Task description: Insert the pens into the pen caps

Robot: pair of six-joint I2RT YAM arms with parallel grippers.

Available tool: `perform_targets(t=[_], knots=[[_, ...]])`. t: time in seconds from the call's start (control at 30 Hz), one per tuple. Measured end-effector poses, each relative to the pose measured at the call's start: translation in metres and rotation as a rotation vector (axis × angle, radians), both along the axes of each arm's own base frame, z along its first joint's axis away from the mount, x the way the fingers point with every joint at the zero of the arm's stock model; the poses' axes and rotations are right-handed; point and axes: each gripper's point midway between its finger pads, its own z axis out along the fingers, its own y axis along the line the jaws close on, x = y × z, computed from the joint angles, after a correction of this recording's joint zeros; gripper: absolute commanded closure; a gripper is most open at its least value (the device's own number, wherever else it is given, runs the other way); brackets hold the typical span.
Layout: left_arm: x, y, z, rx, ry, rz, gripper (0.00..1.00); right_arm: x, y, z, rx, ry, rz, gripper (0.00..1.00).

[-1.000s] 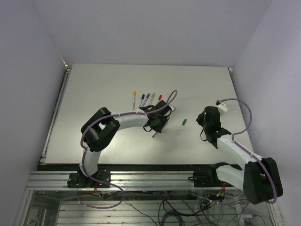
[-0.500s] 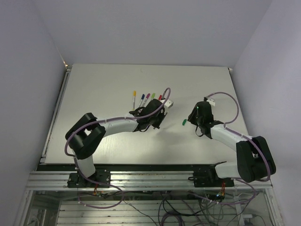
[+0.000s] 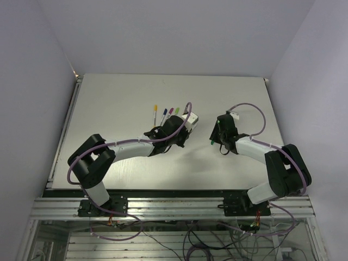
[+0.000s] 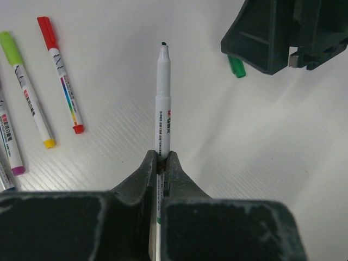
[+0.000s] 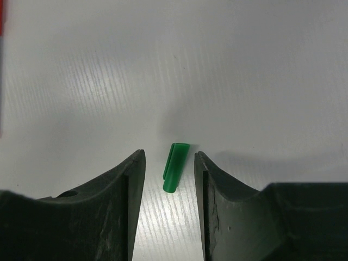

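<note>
**A:** White tabletop (image 3: 119, 103), pale walls (image 3: 163, 32). Where's the green pen cap (image 5: 175, 168)?

**B:** Flat on the table, right between the two fingers of the right gripper (image 5: 168, 156). The jaws stand apart, a bit wider than the cap, and touch neither side of it.

**A:** And the left gripper (image 4: 161, 157)?

**B:** Clamped tight on an uncapped pen (image 4: 163, 98). Its barrel sticks out ahead, with the dark tip aimed wide of the cap.

**A:** Any writing?

**B:** Small print and a red logo on the barrel, too fine to read. To the left lie a red-capped pen (image 4: 60, 76) and a lime-capped pen (image 4: 27, 89), side by side, the red one with a rainbow strip.
</note>
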Motion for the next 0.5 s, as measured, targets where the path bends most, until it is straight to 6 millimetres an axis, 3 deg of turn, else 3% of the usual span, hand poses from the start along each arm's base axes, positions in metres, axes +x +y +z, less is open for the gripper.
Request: perform_targets(t=[0.5], knots=[[0.001, -0.003, 0.003, -0.016, -0.010, -0.007, 0.93, -0.001, 0.000, -0.017, -0.057, 0.068, -0.024, 0.62]])
